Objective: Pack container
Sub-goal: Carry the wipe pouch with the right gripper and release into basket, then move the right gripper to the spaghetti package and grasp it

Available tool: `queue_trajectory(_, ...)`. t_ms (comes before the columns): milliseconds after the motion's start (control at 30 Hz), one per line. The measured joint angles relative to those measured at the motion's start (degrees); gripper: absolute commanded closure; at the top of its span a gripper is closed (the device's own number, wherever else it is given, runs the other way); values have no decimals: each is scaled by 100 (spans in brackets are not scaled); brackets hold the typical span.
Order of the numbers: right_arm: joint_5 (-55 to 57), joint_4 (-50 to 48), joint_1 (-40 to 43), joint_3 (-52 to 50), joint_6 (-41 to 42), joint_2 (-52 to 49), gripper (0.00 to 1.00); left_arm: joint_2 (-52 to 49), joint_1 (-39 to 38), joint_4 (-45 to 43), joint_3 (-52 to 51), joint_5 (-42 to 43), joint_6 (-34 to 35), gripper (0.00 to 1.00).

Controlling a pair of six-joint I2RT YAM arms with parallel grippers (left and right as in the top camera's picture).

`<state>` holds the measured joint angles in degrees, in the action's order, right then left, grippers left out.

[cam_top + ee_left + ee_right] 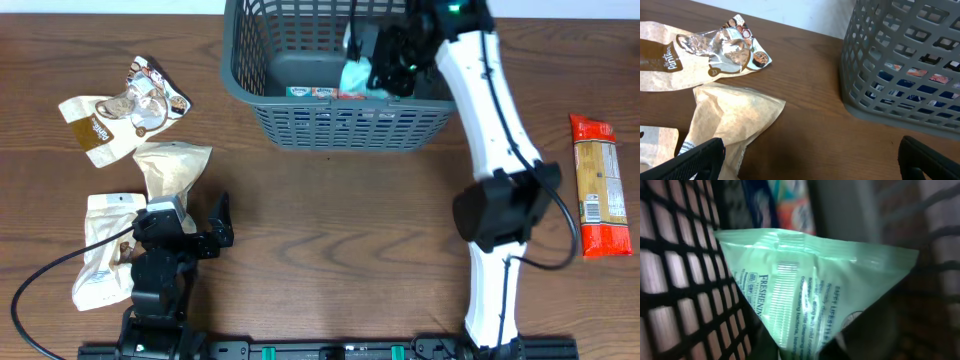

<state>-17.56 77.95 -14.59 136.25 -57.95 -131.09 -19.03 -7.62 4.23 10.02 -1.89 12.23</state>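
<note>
The container (340, 125) lies long-axis side to side, right claw (375, 75) inside pinching a mint-green packet (815, 295), left claw (812, 160) spread.

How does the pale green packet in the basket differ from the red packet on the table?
The green packet is held in the right gripper inside the basket; the red packet lies flat on the table. The green packet is pale; the red packet is bright, with a tan middle. Both are printed packets.

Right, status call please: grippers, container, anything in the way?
Left gripper open, empty, by the brown packets. Right gripper shut on green packet inside the container. Nothing blocking.
</note>
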Motion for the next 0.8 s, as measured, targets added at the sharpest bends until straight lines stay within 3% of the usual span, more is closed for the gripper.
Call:
queue_trajectory(33, 61, 35, 0, -24, -35, -98, 49, 0, 0, 0, 0, 0, 0, 1)
queue_trajectory(100, 122, 50, 0, -42, -2, -164, 24, 0, 0, 2, 0, 0, 2, 1)
queue_trajectory(133, 146, 48, 0, -46, 22, -164, 16, 0, 0, 0, 0, 0, 0, 1)
queue_trajectory(400, 385, 103, 0, -46, 212, 146, 8, 0, 0, 0, 0, 0, 0, 2)
queue_trajectory(600, 1051, -321, 103, -46, 595, 1233, 6, 0, 0, -2, 0, 0, 0, 2)
queue_trajectory(800, 1467, -518, 1040, -13, 1333, 2490, 3, 0, 0, 0, 0, 0, 0, 1)
